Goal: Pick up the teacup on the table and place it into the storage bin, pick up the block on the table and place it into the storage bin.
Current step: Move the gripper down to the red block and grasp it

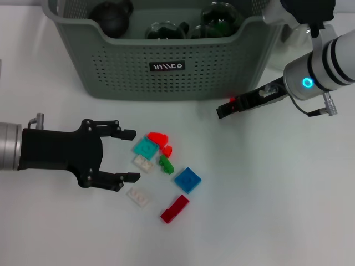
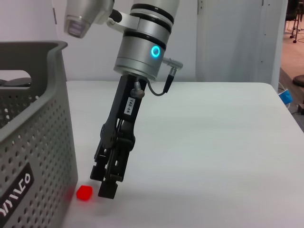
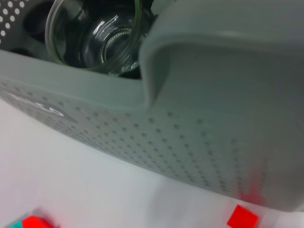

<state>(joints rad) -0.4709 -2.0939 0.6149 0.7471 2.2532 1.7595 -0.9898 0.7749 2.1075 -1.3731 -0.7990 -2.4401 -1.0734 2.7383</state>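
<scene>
A white table (image 1: 266, 221) lies under me, with a pale wall behind it in my left wrist view. The storage bin (image 1: 166, 66) stands at twelve o'clock on the table, its far side cut off by the head view's top edge. Glass cups (image 1: 166, 29) and a dark round thing (image 1: 111, 16) sit inside it, only partly seen over the rim; my right wrist view shows one clear glass cup (image 3: 95, 33) close under that rim.

My left claw (image 1: 130, 156) hovers at nine o'clock, its fingers spread wide and holding nothing, pointing at a loose scatter of blocks. The teal block (image 1: 146, 147) lies just off the fingertips, with a white block (image 1: 143, 163) below it, red pieces (image 1: 158, 137) beside it, a green block (image 1: 165, 164), a blue block (image 1: 187, 179), another white one (image 1: 138, 197) and a long red block (image 1: 175, 209) toward six o'clock.

My right claw (image 1: 223, 110) reaches down at two o'clock, near the bin's front corner. A small red block (image 2: 84, 192) lies on the table just beside its tips, near the bin wall. That claw is fully open.
</scene>
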